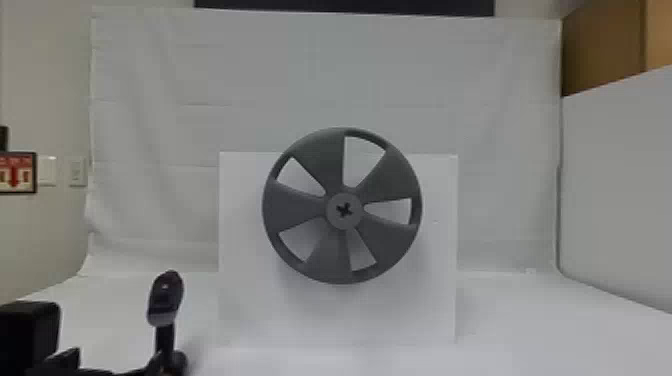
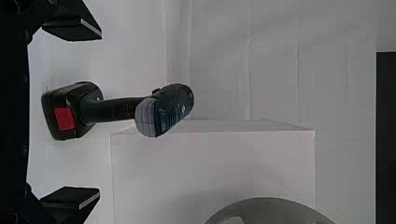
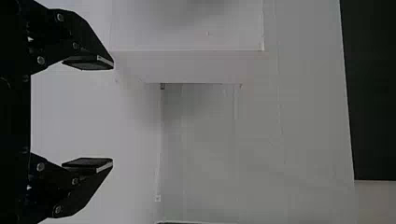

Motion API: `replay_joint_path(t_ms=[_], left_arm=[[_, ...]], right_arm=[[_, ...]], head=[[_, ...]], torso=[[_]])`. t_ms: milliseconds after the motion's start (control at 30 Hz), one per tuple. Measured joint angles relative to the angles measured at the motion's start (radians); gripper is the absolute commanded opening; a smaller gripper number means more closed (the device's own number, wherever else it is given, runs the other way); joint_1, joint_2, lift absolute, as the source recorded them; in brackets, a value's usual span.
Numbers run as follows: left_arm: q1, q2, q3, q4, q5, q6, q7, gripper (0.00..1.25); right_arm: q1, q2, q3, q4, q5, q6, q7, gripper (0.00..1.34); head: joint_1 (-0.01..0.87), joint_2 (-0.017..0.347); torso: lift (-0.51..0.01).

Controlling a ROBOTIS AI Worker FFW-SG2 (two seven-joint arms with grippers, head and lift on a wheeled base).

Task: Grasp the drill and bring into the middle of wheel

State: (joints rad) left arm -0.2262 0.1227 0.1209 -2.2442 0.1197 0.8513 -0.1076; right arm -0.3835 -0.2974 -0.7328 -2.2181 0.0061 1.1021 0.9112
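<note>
One drill (image 2: 163, 111), one wheel (image 1: 344, 210), five spokes (image 1: 296, 205)

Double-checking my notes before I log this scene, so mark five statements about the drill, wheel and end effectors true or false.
1. The drill stands upright. True.
2. The left end effector is open. True.
3. The right end effector is gripping something. False: its fingers are apart, with nothing held.
4. The wheel has a cross-shaped mark at its centre. True.
5. The drill is at the wheel's centre. False: it stands to the wheel's left.
</note>
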Motion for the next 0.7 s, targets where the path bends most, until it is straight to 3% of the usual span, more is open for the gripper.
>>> replay_joint_path(t_ms=[233, 500, 700], left_arm=[[0.0, 0.0, 0.005, 0.0, 0.011, 0.004, 0.013, 1.14], [-0.005, 0.0, -0.039, 0.003, 0.006, 0.011, 0.126, 1.14], [-0.021, -0.002, -0.076, 0.025, 0.015, 0.01, 0.17, 1.14]], right_arm=[[0.0, -0.001, 0.004, 0.001, 0.002, 0.002, 0.0, 0.82], [-0.002, 0.0, 0.013, 0.002, 0.013, 0.004, 0.0, 0.82], [-0.002, 0.0, 0.018, 0.003, 0.018, 0.005, 0.0, 0.82]], head=[[0.0, 0.0], [0.0, 0.0], [0.0, 0.0]], torso=[[-0.406], [-0.406], [-0.406]])
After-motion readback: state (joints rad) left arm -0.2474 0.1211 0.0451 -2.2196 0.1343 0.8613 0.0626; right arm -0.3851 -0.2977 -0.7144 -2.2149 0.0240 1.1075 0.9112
